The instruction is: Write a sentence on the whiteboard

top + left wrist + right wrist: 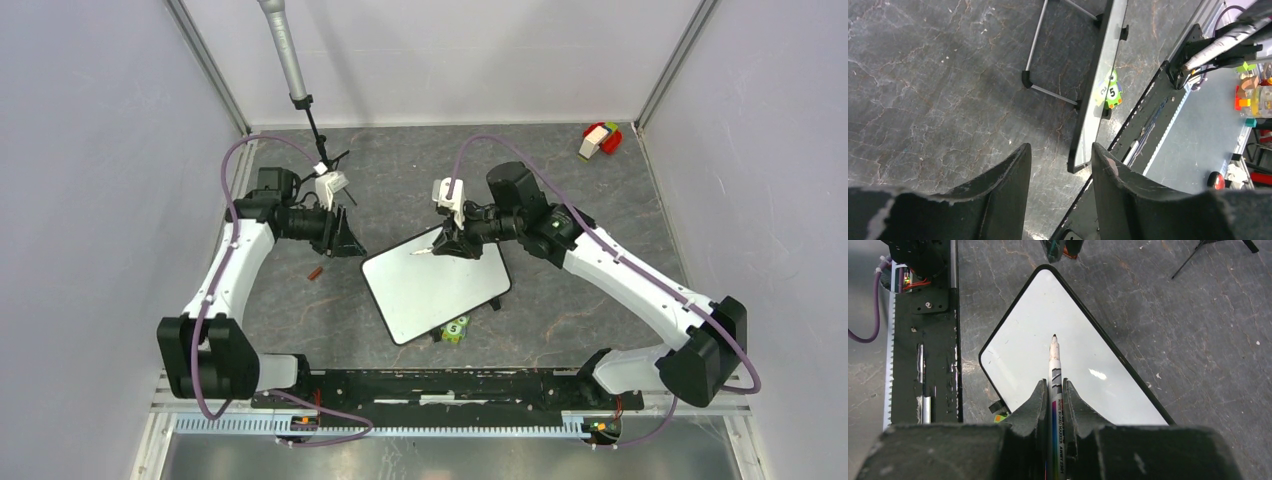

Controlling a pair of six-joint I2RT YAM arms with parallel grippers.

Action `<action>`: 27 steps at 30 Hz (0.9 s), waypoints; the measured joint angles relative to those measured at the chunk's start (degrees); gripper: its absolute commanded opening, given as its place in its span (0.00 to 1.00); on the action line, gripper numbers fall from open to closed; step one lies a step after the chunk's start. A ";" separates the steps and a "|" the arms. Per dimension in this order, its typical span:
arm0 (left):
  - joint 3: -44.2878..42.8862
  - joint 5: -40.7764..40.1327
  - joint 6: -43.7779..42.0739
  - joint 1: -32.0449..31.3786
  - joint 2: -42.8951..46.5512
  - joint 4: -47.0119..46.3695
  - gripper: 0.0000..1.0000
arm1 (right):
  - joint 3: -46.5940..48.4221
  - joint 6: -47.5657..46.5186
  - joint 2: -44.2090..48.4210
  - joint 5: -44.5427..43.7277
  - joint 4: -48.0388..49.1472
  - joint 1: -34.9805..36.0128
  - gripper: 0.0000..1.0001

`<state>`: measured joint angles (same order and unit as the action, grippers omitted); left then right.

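Whiteboard (440, 290) – where do we have it?
> Middle of the table (600, 270), a bit toward the near edge, turned so its long sides run diagonal to the table edges. In the left wrist view we see it edge-on, tilted up on a metal stand (1025, 79). The face reads plain white with one glare spot.

What are the right fingers (1038, 400) doing?
> Clamped on the marker (1054, 362), one finger on each side of the barrel. Its bare dark tip points over the far part of the board. The tip does not touch the surface.

Left side?
> Left fingers (1013, 185) stand apart with nothing between them. They sit over bare table just beside the board's left corner, toward the left edge. We cannot tell if they touch the board.

Anything else we should log on the table?
> Green number tile (455, 328) marked 5, tucked against the board's near edge.
> Small red-brown piece (315, 271) lying left of the board, near the left fingers. Too small for us to name.
> Red and white block (600, 140) in the far right corner, well apart from the rest.
> Grey pole (285, 50) on a black tripod near the far edge, behind the left arm.
> Black rail (440, 385) along the near edge carries both arm bases.
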<state>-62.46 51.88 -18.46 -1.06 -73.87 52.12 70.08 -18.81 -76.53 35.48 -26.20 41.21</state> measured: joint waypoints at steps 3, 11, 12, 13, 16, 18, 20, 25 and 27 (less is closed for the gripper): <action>0.00 -0.28 -0.02 -0.09 -2.32 -0.02 0.51 | -0.35 0.09 0.00 -0.04 0.55 0.59 0.00; 0.00 2.23 -0.07 -2.54 -4.52 0.02 0.49 | -2.21 0.04 0.26 0.00 0.90 0.70 0.00; 0.00 2.56 -0.07 -2.78 -5.07 0.02 0.49 | -2.38 0.02 0.42 -0.02 0.90 0.70 0.00; -0.02 2.78 -0.07 -3.06 -5.77 0.04 0.48 | -2.49 0.00 0.59 -0.02 0.90 0.70 0.00; -0.07 3.21 -0.13 -3.89 -7.21 0.15 0.44 | -2.51 -0.09 1.18 -0.02 0.90 0.70 0.00; -0.09 3.39 -0.17 -4.63 -7.85 0.28 0.35 | -2.54 -0.15 1.62 -0.02 0.90 0.70 0.00; -0.20 3.69 -0.28 -5.75 -8.28 0.35 0.28 | -2.64 -0.35 2.01 -0.02 0.92 0.70 0.00; -1.88 3.67 -2.12 -7.89 -10.34 2.01 0.13 | -3.26 -0.63 2.21 0.00 0.87 0.70 0.00; -2.89 3.87 -3.21 -8.46 -11.69 2.54 0.10 | -3.32 -0.79 2.21 0.00 0.85 0.70 0.00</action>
<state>-65.34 55.75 -21.67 -9.52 -85.56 54.65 66.76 -19.59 -74.32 35.48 -25.34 41.91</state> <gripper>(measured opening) 0.163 0.156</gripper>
